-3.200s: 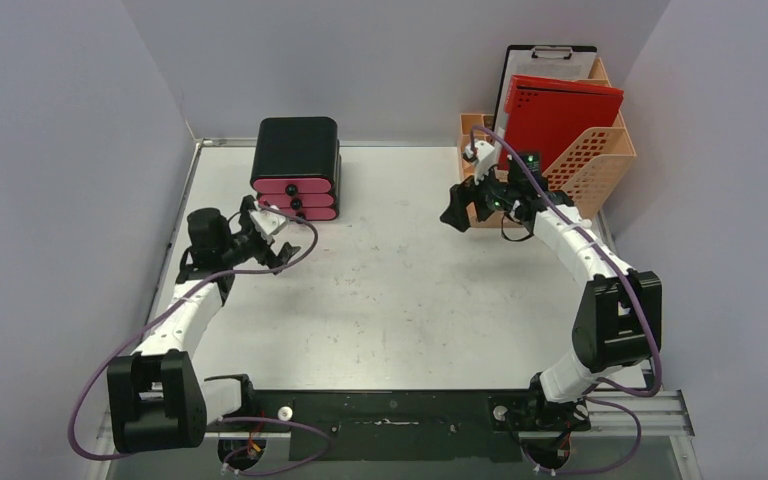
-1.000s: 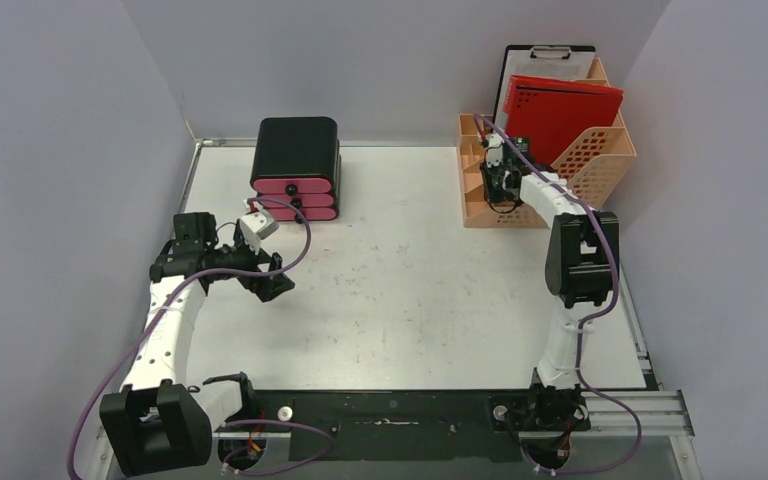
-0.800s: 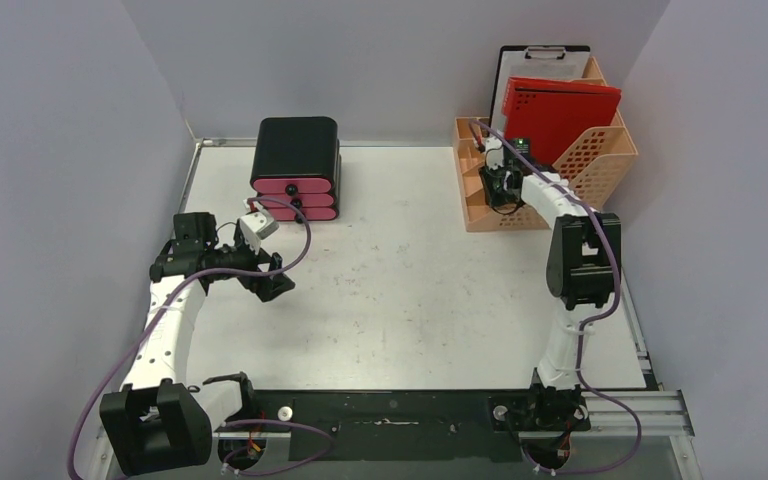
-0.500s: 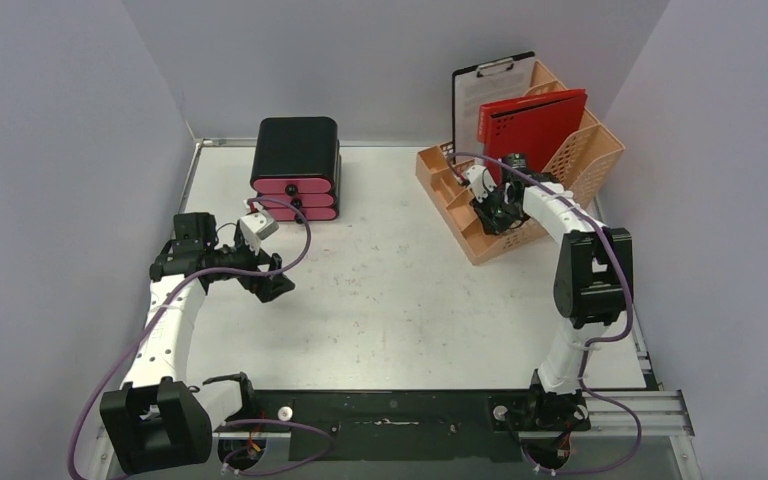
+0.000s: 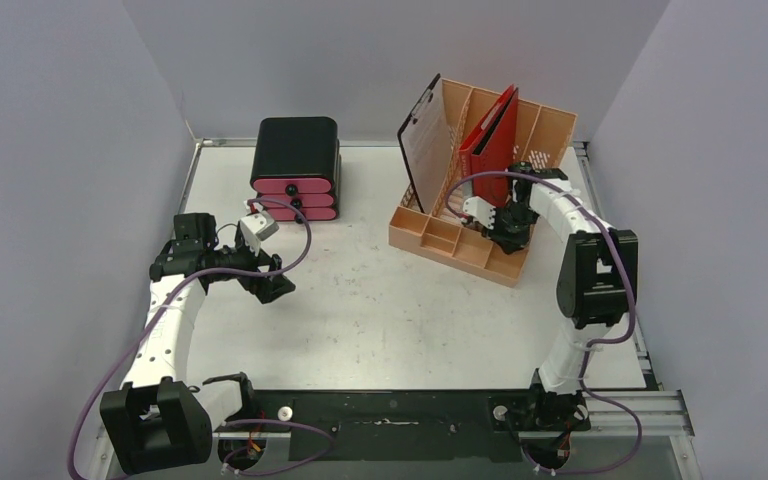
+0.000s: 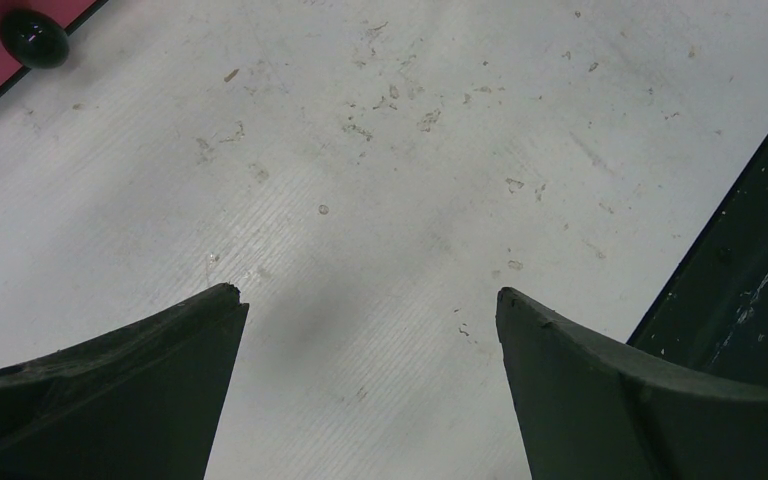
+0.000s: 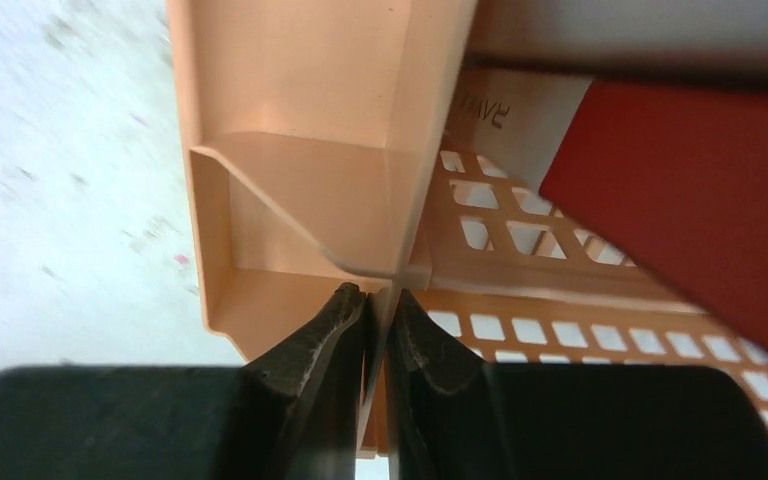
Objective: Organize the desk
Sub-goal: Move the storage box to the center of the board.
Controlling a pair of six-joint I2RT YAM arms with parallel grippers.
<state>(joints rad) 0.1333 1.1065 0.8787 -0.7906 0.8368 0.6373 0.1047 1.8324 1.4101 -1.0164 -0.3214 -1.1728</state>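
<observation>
While my right gripper [image 7: 378, 295] pinches a thin wall of the orange rack [image 7: 300, 80], my left gripper [image 6: 370, 295] hangs wide open.
Both are over the white desk [image 5: 400, 300] (the rack stands toward its back right, holding a red folder [image 5: 490, 140]).

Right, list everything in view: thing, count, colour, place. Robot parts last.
desk: one, white and scuffed, under everything.
drawer box: one, black with pink drawers, far left of the desk.
file rack: one, orange, far right, standing at an angle to the desk edges.
clipboard: one, dark-edged with white paper, upright in the rack's left end.
folder: one, red, upright in the rack, right of the clipboard.
left gripper: one, black, open over bare desk in front of the drawer box.
right gripper: one, black, shut on a thin wall of the file rack.
</observation>
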